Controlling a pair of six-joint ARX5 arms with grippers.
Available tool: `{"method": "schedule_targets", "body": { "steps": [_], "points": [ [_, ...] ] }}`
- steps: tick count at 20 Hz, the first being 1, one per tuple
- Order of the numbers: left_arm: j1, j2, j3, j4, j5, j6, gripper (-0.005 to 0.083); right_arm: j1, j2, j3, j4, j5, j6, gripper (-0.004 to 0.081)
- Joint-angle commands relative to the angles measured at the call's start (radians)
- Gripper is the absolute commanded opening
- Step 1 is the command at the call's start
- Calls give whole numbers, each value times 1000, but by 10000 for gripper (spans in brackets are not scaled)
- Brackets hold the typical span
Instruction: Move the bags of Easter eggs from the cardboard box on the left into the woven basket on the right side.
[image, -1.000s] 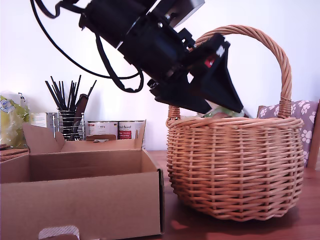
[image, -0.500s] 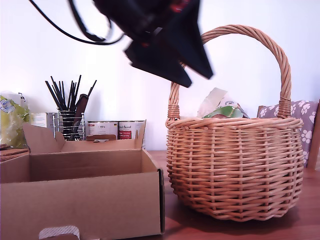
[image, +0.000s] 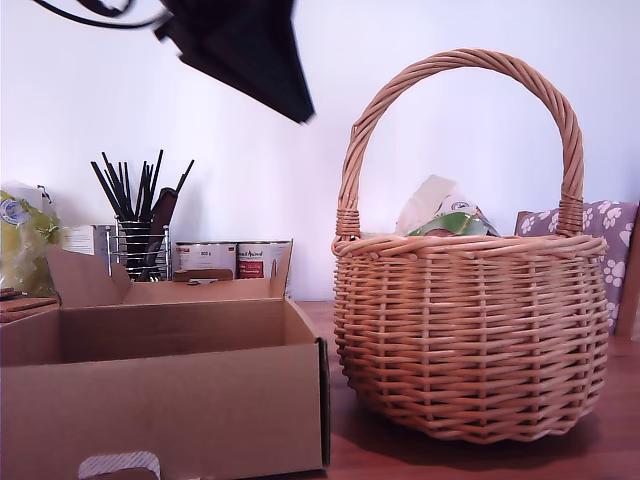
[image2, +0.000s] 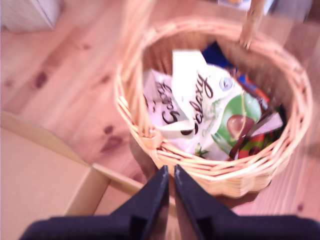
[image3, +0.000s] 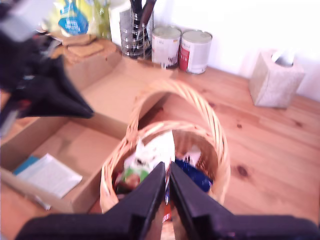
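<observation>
Hovering above the basket (image2: 210, 165), our first gripper (image2: 170, 175) has its jaws pressed together with nothing between them; our second gripper (image3: 166, 172) hangs higher over the same basket, clenched and empty too. Inside the basket lies the white bag (image2: 205, 110) with green and brown print — its top pokes above the rim. Just beside the basket stands the cardboard box (image: 170, 400) — some flat papers (image3: 47, 175) lie in it.
</observation>
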Motion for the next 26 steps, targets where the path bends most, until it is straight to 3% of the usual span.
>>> {"method": "schedule_targets", "body": {
  "steps": [1, 6, 12, 14, 20, 26],
  "points": [
    [29, -38, -71, 22, -2, -20, -23, -30, 16, 5, 34, 3, -14, -13],
    [146, -209, -225, 113, -2, -53, -23, -206, 51, -9, 144, -53, -50, -13],
    [328, -379, -344, 164, -1, -56, -23, -495, 104, -27, 266, -293, -51, -13],
    [393, -447, -380, 178, 0, -56, -23, -555, 107, -64, 307, -359, -34, -13],
    [570, -680, -505, 225, 7, -65, -23, -594, 42, -284, 473, -435, 73, -13],
    [602, -908, -612, 222, 10, -140, -23, -553, -62, -399, 468, -476, 87, -13]
  ]
}}
